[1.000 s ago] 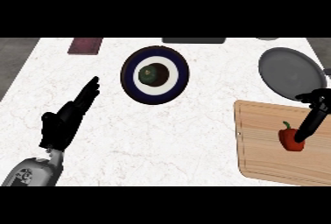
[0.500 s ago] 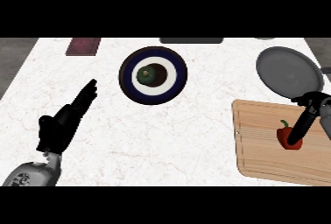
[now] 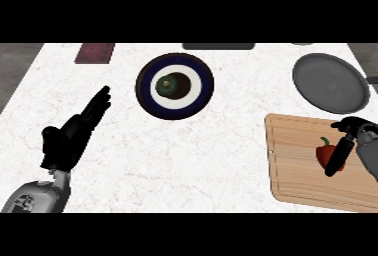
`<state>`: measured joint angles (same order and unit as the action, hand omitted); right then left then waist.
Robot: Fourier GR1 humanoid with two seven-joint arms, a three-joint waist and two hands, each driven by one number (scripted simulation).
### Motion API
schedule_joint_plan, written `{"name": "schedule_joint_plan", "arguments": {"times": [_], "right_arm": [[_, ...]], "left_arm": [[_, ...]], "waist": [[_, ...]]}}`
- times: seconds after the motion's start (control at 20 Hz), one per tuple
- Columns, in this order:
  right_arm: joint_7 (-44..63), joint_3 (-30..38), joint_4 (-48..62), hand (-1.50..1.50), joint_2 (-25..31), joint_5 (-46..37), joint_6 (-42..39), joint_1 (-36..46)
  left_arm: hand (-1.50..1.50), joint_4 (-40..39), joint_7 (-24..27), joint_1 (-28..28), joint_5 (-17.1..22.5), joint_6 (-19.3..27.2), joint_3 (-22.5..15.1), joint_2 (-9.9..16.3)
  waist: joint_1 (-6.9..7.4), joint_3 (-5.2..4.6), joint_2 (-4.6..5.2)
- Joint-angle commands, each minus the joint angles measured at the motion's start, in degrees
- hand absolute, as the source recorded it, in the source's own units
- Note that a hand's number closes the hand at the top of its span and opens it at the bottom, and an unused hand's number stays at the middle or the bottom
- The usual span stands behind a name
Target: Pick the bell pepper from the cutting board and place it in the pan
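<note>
You are looking at the small red bell pepper with a green stem [image 3: 323, 152] lying on the pale wooden cutting board [image 3: 303, 175], near the board's middle. Your right hand [image 3: 348, 145] is sitting right against the pepper, fingers pointing down across its right flank and hiding part of it; whether they are actually gripping it, you cannot tell. The hand's wrist is running out of view past the board's right edge. Beyond the board's far edge, the round grey metal pan [image 3: 330, 82] is lying apart from it. Well to the board's left, your left hand [image 3: 70, 137] is resting open, fingers straight, near the dark-rimmed white plate [image 3: 175, 86] carrying a dark green item that is hard to identify.
</note>
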<state>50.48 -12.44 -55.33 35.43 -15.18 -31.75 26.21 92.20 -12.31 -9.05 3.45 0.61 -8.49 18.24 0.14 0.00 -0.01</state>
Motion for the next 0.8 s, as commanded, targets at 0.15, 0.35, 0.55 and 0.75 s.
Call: {"name": "schedule_joint_plan", "arguments": {"times": [0.15,0.35,0.55,0.75], "right_arm": [[-1.6,2.7,-0.3,-1.5,-2.5,-5.5,0.8,-3.9],[-12.6,2.2,6.1,1.5,0.1,-6.9,-3.0,-2.0],[-9.1,1.9,2.2,1.5,-2.4,-6.2,-6.2,-3.6],[-9.5,1.7,2.2,1.5,-5.8,-7.8,-2.6,-4.5]], "left_arm": [[0.0,-1.8,2.0,0.7,-1.9,-3.0,3.1,-1.2],[0.0,-1.4,0.2,0.2,-2.6,-2.8,0.8,-3.3],[0.0,-1.1,2.1,1.5,-1.9,-4.2,4.0,-1.6],[0.0,-2.7,-0.2,-1.5,-3.7,-2.8,2.4,-4.1]], "waist": [[-0.11,-0.01,-0.01],[0.26,0.03,0.13],[-0.05,-0.01,0.0],[-0.29,0.0,0.03]]}}
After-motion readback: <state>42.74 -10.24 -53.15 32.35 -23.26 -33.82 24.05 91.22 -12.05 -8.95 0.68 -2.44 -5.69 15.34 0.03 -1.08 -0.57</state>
